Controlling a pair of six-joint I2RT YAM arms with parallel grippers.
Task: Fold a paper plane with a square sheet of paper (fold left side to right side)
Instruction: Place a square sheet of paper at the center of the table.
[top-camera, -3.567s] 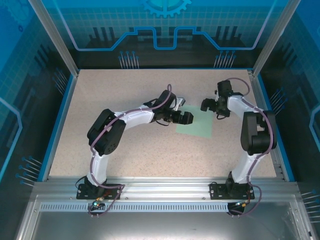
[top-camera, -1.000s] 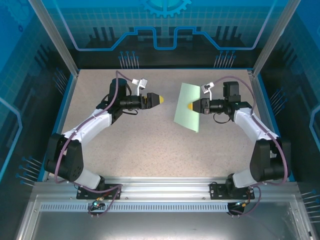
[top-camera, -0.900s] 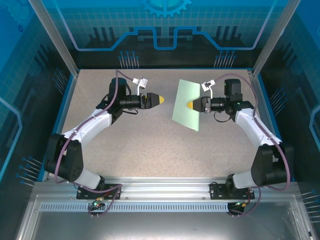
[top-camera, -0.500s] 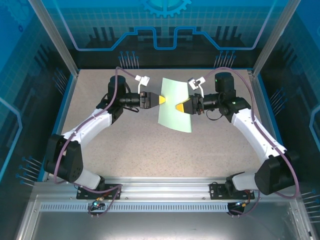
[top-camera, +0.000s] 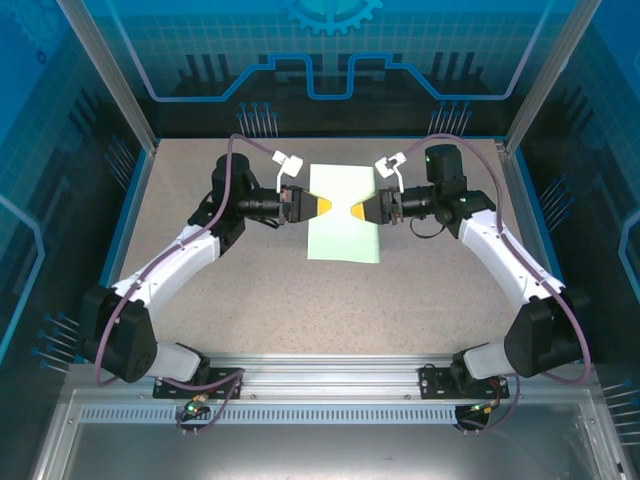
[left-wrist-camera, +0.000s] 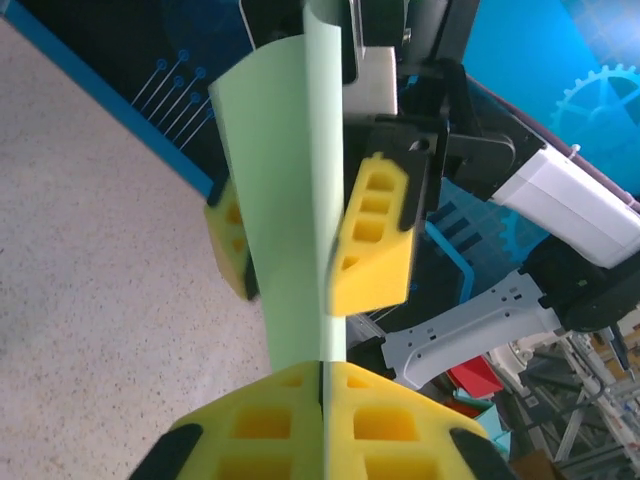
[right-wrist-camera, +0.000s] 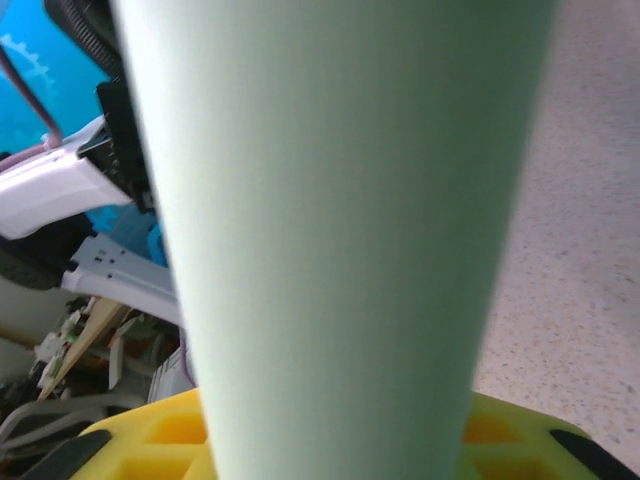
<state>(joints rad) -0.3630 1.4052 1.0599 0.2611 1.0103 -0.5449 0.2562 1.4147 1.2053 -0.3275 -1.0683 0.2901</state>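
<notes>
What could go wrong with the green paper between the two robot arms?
1. The left tool pinches just one edge of the square sheet of paper. The sheet is thin and curving, so it might flop over or slip out.
2. The right tool has its fingers apart on either side of the sheet. Pulling away could snag and crumple it.

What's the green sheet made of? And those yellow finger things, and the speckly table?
Green sheet: thin matte paper, it seems; it curls and bends where it is held. Yellow pads: probably soft foam or rubber, matte, moulded with square hollows. Table: a hard, speckled beige top, perhaps laminate or stone-look; the pictures cannot settle which.
</notes>
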